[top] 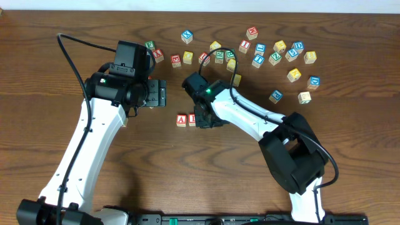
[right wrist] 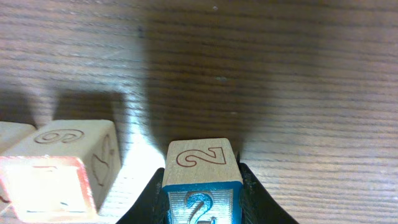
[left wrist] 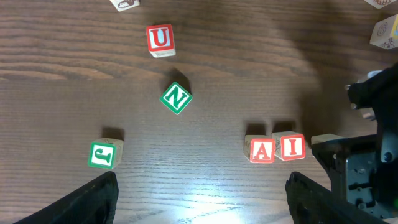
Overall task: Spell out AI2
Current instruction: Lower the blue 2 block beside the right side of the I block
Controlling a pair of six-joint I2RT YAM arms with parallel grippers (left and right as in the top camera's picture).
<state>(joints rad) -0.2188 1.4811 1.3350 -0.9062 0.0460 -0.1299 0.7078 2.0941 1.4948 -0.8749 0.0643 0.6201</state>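
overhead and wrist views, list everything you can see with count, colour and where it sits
table: 1, dark brown wood, under everything
A cube: 1, red letter on a pale face, mid-table, left end of the row
I cube: 1, red letter on a pale face, side by side with the A cube, on its right
2 cube: 1, blue numeral and border, just right of the I cube with a gap between them
loose cubes: roughly two dozen, mixed red, blue, green and yellow, scattered along the far side
arms: 2, white and black, reaching in from the near edge
left end effector: 1, black, open, holding nothing, left of the row
right end effector: 1, black, shut on the 2 cube
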